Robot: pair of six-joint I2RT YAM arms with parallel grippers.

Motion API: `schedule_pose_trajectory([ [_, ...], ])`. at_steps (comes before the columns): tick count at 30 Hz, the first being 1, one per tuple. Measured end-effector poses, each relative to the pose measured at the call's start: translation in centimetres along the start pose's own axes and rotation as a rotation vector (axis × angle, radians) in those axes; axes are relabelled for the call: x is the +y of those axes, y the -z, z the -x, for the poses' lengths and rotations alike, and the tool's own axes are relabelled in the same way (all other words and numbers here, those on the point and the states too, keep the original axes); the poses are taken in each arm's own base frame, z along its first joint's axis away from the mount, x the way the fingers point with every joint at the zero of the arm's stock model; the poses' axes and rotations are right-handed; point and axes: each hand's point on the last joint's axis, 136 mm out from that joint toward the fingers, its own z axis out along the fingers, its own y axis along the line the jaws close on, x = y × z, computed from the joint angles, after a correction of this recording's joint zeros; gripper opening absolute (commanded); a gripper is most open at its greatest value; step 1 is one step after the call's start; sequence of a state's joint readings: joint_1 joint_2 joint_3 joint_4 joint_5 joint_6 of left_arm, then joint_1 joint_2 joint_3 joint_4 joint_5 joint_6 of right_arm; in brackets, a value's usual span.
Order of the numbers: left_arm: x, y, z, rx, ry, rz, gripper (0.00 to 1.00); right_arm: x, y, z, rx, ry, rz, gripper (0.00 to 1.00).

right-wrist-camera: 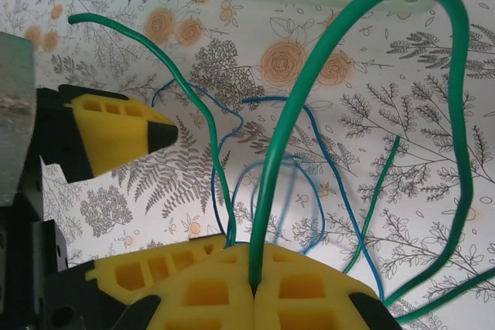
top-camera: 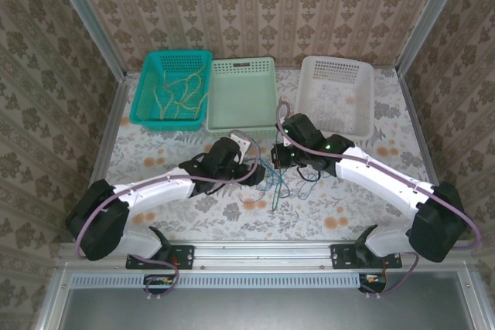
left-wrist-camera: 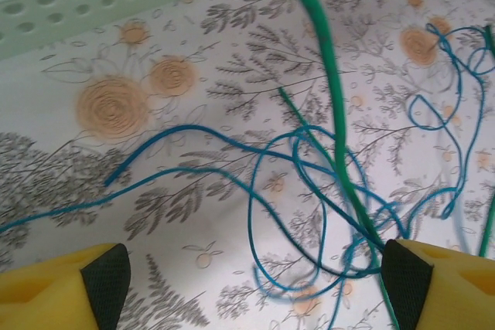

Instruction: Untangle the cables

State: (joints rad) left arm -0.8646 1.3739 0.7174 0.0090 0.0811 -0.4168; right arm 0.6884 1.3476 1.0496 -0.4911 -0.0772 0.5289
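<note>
1. Clamping the green cable [right-wrist-camera: 288,121] in the right pincer [right-wrist-camera: 254,287], ribbed yellow fingers [right-wrist-camera: 193,291] pressing flat together with the smooth round cord rising from the seam.
2. Arching that cord into a tall, stiff loop, then dropping it down the right side of the right wrist view.
3. Holding the left pincer [left-wrist-camera: 255,291] wide apart, blunt yellow fingers tipped with black pads [left-wrist-camera: 104,287], closing on nothing.
4. Pointing down at the blue cable [left-wrist-camera: 309,191], a thinner wire curling in loose, overlapping rings on the bench [left-wrist-camera: 193,229].
5. Crossing those blue rings with the thicker green cord, running diagonally and ending close by the right-hand pad.
6. Lying with the cables [top-camera: 280,183] in a loose, spread-out tangle on the flowered, matte bench cover, between the two pincers and near the middle, just in front of the mint basket [top-camera: 241,98].
7. Resting yellow cables [top-camera: 176,94] in wavy, pale strands inside the teal basket [top-camera: 141,102] at far left.
8. Standing in a row at the back: teal, mint and white basket [top-camera: 336,98], all rectangular moulded plastic with perforated lattice walls, the teal and mint ones touching, the white one set slightly apart.
</note>
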Motion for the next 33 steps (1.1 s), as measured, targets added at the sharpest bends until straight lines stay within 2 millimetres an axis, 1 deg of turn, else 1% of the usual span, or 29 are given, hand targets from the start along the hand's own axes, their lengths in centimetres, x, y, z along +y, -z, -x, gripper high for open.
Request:
schedule_pose_trajectory([
  [3,-0.8,-0.6,0.1,0.004,0.01,-0.035,0.57,-0.2,0.2,0.1,-0.02,-0.005,-0.004,0.0],
  [6,-1.2,-0.9,0.0,0.007,0.016,-0.055,0.38,-0.4,0.7,0.4,-0.046,-0.015,-0.013,0.0],
  [7,-1.2,-0.9,0.0,0.007,0.022,-0.056,0.33,-0.5,0.9,0.6,-0.058,-0.019,-0.019,0.0],
  [9,-1.4,-0.9,0.1,0.004,0.022,-0.063,0.29,-0.7,1.5,0.9,-0.086,-0.025,-0.027,0.0],
  [14,-1.3,-0.6,0.4,-0.008,0.029,-0.057,0.14,-1.0,3.0,1.8,-0.154,-0.03,-0.041,0.0],
  [17,-1.2,0.0,0.9,-0.034,0.031,-0.049,0.0,-1.4,3.4,2.1,-0.175,-0.03,-0.061,0.0],
  [21,-0.9,1.1,1.4,-0.071,0.027,-0.03,0.0,-2.1,3.8,2.2,-0.196,-0.032,-0.088,0.0],
  [23,-0.4,1.5,1.4,-0.084,0.031,-0.012,0.0,-2.5,4.3,2.1,-0.203,-0.034,-0.1,0.0],
  [27,1.1,2.2,1.3,-0.092,0.048,0.038,0.0,-3.5,5.6,2.4,-0.239,-0.051,-0.122,0.0],
  [30,2.4,3.2,1.3,-0.104,0.064,0.08,0.0,-4.4,6.5,2.4,-0.252,-0.061,-0.146,0.0],
  [33,3.7,4.5,1.2,-0.128,0.082,0.115,0.0,-5.5,6.7,2.0,-0.239,-0.068,-0.183,0.0],
])
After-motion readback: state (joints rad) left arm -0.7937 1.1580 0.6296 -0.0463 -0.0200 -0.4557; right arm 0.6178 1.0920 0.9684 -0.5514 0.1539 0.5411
